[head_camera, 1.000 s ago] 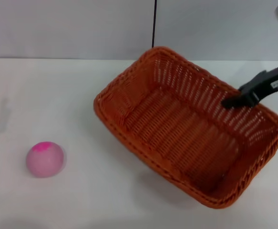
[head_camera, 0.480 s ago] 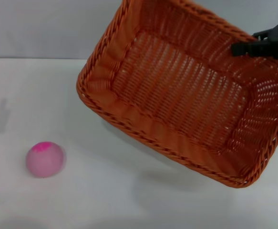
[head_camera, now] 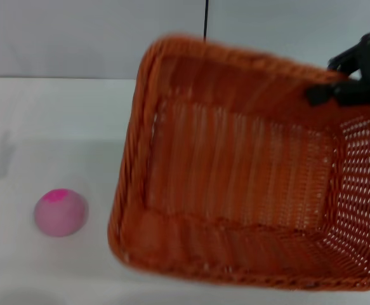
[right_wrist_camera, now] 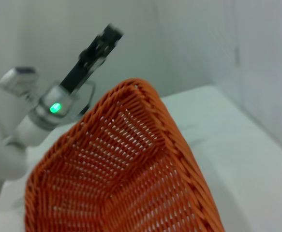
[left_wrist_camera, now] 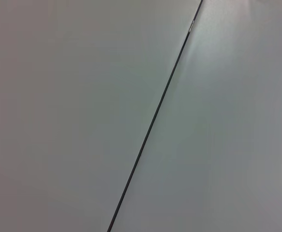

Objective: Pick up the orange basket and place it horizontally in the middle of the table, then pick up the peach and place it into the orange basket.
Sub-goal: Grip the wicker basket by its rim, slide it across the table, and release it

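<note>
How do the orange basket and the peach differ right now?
The orange basket is held up off the table and tilted, the right gripper clamped on its rim; the peach rests on the table untouched. The basket is large, rectangular, open-weave wicker; the peach is small, round, smooth. Burnt orange versus pale pink with a magenta patch.
</note>
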{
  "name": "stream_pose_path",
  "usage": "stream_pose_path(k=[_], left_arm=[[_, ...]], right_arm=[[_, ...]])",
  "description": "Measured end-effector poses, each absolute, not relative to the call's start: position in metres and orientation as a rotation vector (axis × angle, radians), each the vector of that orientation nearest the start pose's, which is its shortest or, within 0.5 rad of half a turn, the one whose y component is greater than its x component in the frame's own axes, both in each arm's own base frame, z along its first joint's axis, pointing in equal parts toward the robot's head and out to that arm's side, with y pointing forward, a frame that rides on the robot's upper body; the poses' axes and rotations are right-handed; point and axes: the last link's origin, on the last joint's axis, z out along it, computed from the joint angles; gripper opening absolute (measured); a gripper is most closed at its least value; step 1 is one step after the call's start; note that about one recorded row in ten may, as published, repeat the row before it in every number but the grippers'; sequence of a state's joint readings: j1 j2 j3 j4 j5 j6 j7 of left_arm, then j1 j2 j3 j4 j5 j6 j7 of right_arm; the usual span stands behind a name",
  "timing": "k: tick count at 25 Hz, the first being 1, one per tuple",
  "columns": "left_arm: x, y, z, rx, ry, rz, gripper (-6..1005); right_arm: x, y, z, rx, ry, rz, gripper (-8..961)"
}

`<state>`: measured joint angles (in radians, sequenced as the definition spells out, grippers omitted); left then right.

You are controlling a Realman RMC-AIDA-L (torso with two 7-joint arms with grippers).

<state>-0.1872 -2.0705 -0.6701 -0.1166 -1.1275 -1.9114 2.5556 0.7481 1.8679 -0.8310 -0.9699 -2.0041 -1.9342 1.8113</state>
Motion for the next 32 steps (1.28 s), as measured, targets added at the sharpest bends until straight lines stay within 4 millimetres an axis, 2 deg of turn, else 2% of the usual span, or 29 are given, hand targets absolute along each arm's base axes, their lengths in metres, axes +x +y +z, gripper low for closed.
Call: stream_pose_path(k=[7,13,19,27,32], left_arm=[[-0.335,0.207,0.058,-1.199,-0.422,-1.332,805],[-0.334,0.207,0.057,-1.205,-0.426,-1.334,804],[-0.334,0.208,0.056,-1.208,-0.429,-1.335,804],[-0.332,0.212,0.055,-1.207,-0.429,-1.348,803],[-0.331,0.214,0.055,-1.210,-0.429,-1.351,803]], right_arm=[[0.164,0.373,0.059,-3.221,0.413,0.259,188],[0.167,0.378,0.027,-3.234,0.447,0.158,194],[0.169,0.384,0.016,-3.201,0.465,0.124,199],[0.164,0.395,0.012,-3.152,0.455,0.113,207],[0.158,0.403,0.010,-3.109,0.422,0.134,258]])
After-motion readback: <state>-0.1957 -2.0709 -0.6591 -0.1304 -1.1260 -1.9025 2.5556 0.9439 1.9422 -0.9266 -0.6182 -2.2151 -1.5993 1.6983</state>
